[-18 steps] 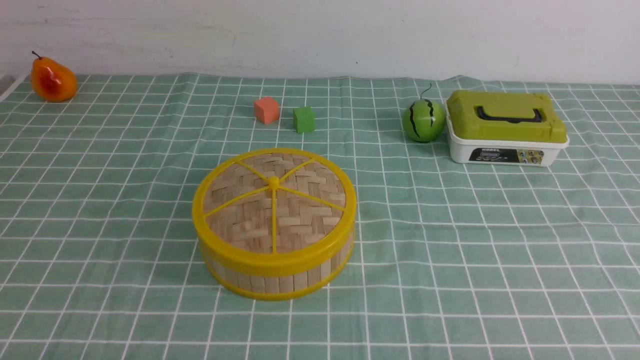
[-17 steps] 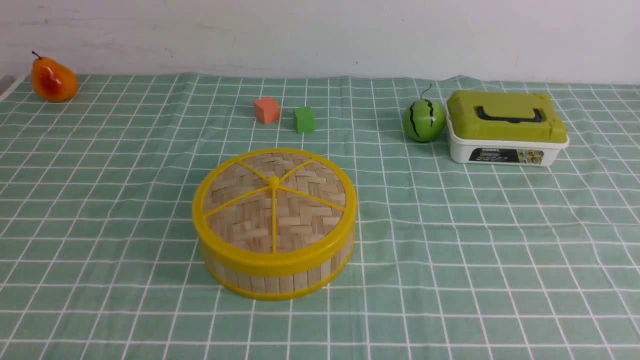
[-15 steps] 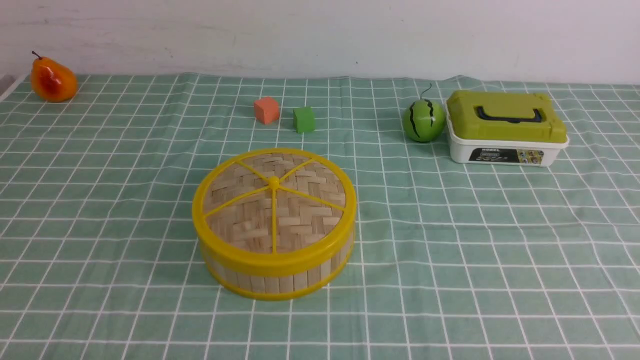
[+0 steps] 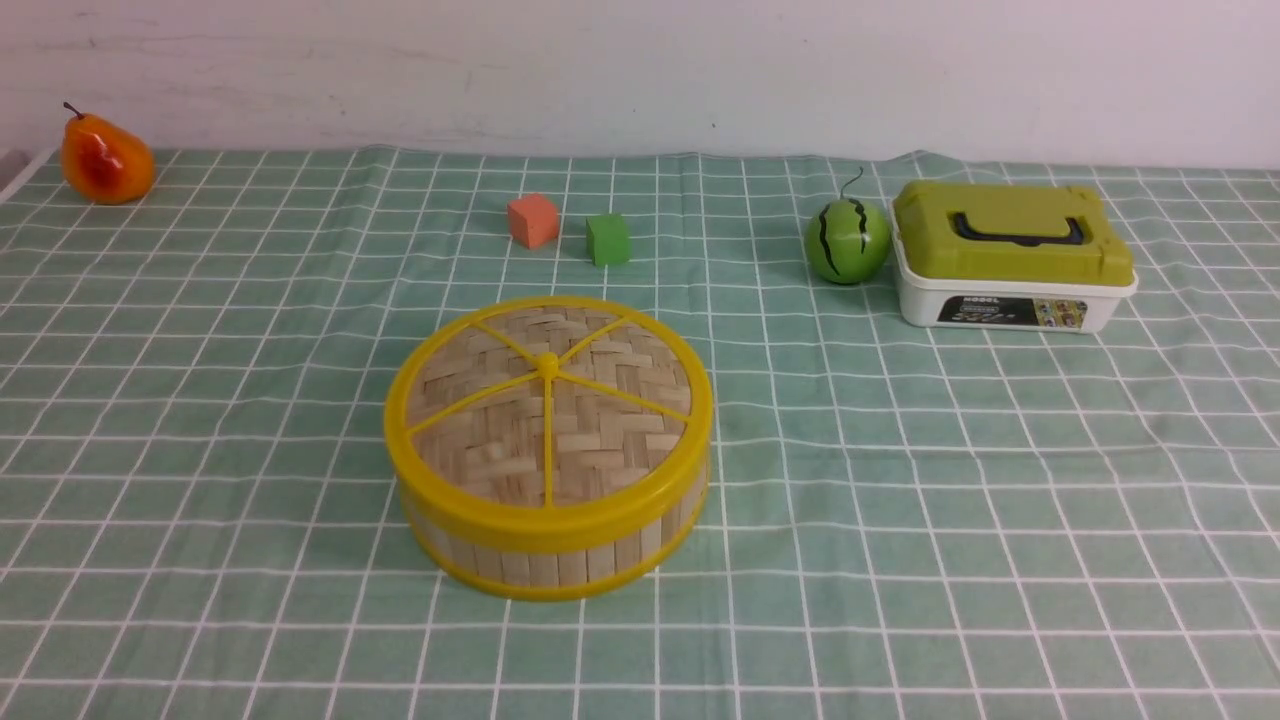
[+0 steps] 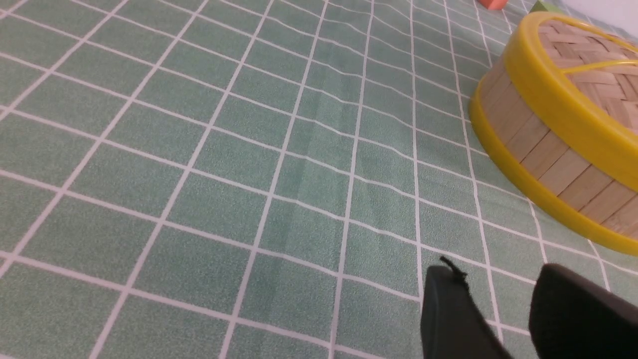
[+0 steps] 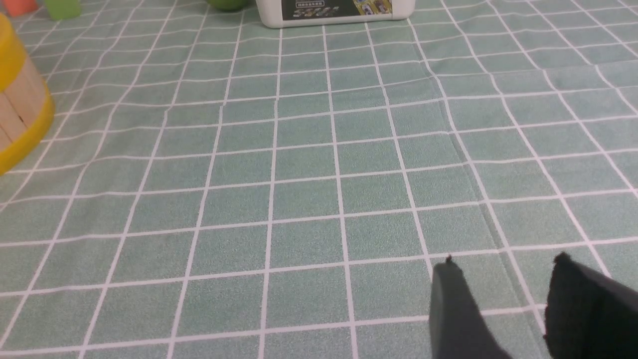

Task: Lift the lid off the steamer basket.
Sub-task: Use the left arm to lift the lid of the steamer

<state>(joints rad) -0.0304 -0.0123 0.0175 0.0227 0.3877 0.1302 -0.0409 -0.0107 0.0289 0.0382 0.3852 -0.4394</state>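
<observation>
The lid (image 4: 548,405) sits flat and closed on the steamer basket (image 4: 545,562), its yellow rim seated all round on the basket's top rim, five yellow spokes running in to the small centre knob. The basket stands near the middle of the counter (image 4: 950,500), slightly toward the left edge, on a green checked cloth. The left hand (image 5: 496,281) shows only in its own wrist view: its two dark fingers (image 5: 448,314) are spread with a gap between them that holds only cloth. It hangs low over the counter, and the basket lies ahead of it, near but apart, with bare cloth between the fingertips and the basket's lower yellow rim. The right hand (image 6: 503,271) is likewise spread and pinches nothing. It is low over the cloth and well apart from the basket, of which its wrist view catches only a sliver of slatted side and yellow rim at the picture's edge. Neither hand touches the lid. Along the far edge, behind the basket, an orange cube (image 4: 532,220) and a green cube (image 4: 608,240) stand just beside each other without touching. Toward the far right corner a small watermelon ball (image 4: 848,241) rests just beside a white box (image 4: 1010,300) with an olive-green lid and black handle. A pear (image 4: 105,160) lies at the far left corner.
</observation>
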